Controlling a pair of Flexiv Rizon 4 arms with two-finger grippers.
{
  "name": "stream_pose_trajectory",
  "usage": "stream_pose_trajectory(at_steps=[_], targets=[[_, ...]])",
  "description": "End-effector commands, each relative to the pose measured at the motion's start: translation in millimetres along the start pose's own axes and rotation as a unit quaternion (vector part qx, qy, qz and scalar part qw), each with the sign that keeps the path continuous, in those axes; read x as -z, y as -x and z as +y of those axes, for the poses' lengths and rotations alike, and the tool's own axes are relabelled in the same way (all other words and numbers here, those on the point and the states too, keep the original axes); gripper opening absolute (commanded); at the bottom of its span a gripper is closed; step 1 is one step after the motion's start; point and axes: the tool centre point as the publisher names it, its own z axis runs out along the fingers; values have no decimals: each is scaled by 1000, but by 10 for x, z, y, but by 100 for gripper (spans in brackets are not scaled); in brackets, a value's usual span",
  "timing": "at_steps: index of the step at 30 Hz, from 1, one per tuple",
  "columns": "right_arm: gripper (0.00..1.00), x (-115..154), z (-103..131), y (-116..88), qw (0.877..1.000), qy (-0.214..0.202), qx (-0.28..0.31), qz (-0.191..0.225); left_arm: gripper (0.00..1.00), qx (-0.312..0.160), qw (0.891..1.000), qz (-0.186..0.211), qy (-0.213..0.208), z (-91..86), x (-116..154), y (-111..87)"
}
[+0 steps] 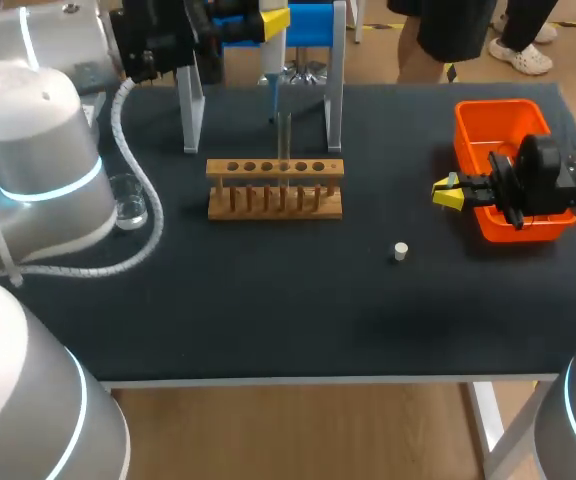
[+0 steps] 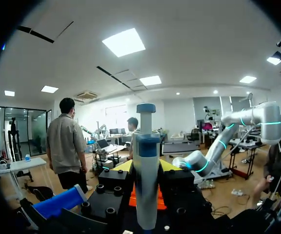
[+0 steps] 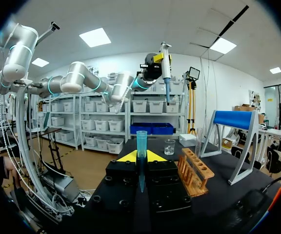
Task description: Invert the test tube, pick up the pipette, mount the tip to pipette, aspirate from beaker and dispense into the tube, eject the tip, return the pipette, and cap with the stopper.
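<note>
Dark matte table top [image 1: 268, 300], pale edge strip, white leg [image 1: 485, 412] at the near corner. Wood-plank floor [image 1: 298, 430] beneath. Flat white ceiling [image 2: 189, 44] with recessed rectangular light panels [image 2: 123, 42], all lit. White walls [image 3: 228, 83]. Metal shelving [image 3: 99, 122] along one wall: rows of white bins, a few blue bins [image 3: 150, 128]. Glass partition [image 2: 28, 126], dark frames, at the far end. A white side table [image 2: 18, 165] nearby.

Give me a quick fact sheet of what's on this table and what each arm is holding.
Left end effector: shut on the pipette, held by the blue stand
Right end effector: shut on a blue pipette tip, beside the orange bin
Wooden rack: one test tube standing in it
Beaker: near the table's left edge
Stopper: loose on the table, right of the rack
</note>
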Motion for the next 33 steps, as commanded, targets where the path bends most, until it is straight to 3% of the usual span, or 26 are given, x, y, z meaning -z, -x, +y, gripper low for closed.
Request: stream_pose_trajectory(at_steps=[1, 14, 33], targets=[[0, -2, 7, -12, 1000, -1, 0, -2, 0, -2, 1000, -31, -4, -7, -26, -106], [0, -2, 7, -12, 1000, -1, 0, -2, 0, 2, 1000, -9, -9, -7, -63, -180], [0, -2, 7, -12, 1000, -1, 0, -2, 0, 2, 1000, -8, -9, -7, -64, -181]])
